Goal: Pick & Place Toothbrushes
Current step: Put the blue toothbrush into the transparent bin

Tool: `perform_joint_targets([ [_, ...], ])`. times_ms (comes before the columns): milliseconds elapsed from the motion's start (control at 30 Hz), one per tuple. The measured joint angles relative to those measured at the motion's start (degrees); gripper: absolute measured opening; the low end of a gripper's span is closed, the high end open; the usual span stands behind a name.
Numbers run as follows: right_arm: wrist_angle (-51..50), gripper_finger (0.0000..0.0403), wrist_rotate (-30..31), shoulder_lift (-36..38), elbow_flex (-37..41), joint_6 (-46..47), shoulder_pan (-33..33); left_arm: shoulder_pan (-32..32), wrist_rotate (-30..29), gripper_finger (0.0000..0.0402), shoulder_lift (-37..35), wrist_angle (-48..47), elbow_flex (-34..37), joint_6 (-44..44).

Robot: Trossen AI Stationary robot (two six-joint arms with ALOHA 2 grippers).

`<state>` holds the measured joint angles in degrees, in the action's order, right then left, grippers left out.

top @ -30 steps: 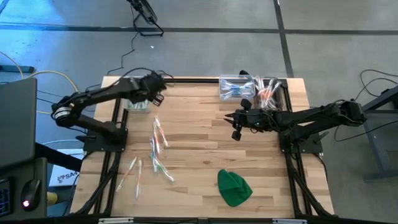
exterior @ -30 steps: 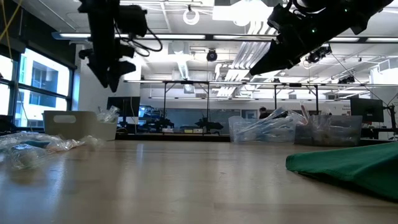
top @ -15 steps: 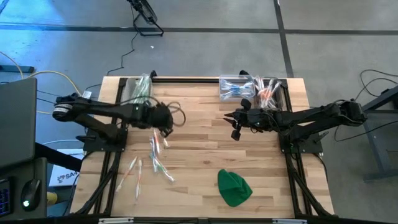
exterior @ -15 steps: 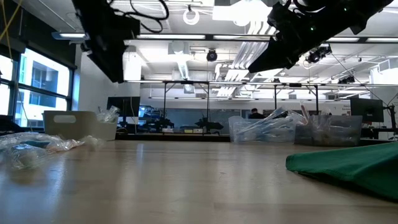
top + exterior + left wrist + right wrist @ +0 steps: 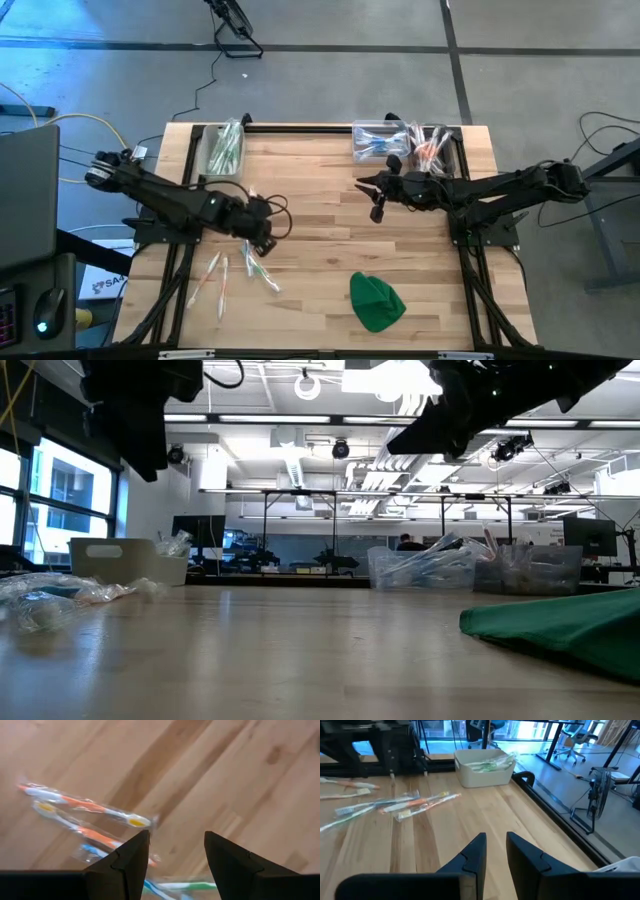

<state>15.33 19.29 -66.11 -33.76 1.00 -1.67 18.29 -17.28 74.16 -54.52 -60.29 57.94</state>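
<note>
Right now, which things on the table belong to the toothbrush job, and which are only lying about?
Belong to the job:
- loose toothbrushes on the wood
- left hand, open above them
- bin holding green ones
- two bins at the far right

Only lying about:
- green cloth
- right hand, waiting in mid-air, holding nothing

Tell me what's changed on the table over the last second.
The left hand swung away from the white bin at the table's far left corner to above the loose toothbrushes mid-table, open and empty. The right hand stayed put above the table near the clear bins; the toothbrushes and green cloth did not move.
</note>
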Motion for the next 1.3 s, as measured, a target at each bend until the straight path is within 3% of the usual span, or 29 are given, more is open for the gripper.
perform_joint_targets([
  [200, -0.4, 0.0066, 0.0, 0.0, 0.0, 0.7, 0.0, 3.8, 0.0, 0.0187, 0.0, 2.9, 0.0, 5.0],
  [567, -0.5, 0.0066, 0.0, 0.0, 0.0, 0.7, 0.0, 9.9, 3.7, 0.0187, 0.3, 5.3, 0.0, 29.6],
  [933, -1.6, 0.0066, 0.0, 0.0, 0.0, 0.3, 0.0, 13.7, 4.0, 0.0187, 6.0, -5.0, 0.0, 50.3],
  [1300, -1.5, 0.0066, 0.0, 0.0, 0.0, 0.2, 0.0, 13.6, 3.4, 0.0187, 13.9, -7.5, 0.0, 58.0],
])
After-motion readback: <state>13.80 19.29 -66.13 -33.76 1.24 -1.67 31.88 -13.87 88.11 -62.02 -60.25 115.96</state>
